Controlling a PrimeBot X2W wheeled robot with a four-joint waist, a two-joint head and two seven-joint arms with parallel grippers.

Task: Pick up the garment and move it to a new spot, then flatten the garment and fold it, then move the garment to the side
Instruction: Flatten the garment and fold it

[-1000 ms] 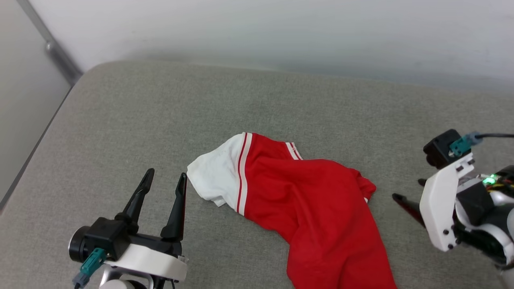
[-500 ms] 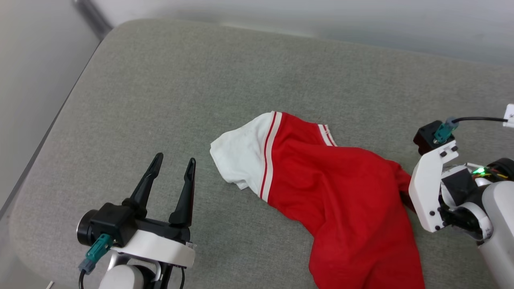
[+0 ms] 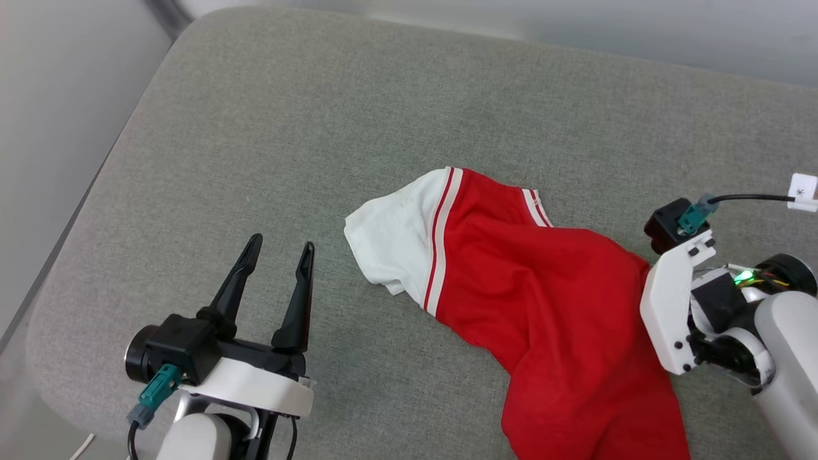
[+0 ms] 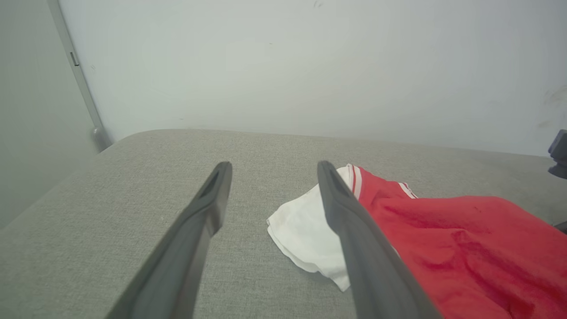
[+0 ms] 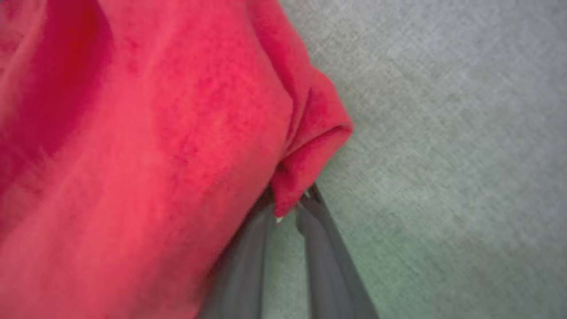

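Right gripper (image 5: 290, 199) pinches garment (image 3: 543, 287) fold at its 3 o'clock edge; left gripper (image 3: 280, 248) spread, empty, at garment's 9 o'clock.

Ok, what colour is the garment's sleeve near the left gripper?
The sleeve is white, edged in red-and-white stripes; clearest in head view.

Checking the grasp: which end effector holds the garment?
The right end effector, pinched on a red fold of the garment; the left end effector stands open beside it.

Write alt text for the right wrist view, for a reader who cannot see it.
The right end effector pinches a folded edge of the red garment between its two dark fingers. The grey cushion lies beneath, on the right.
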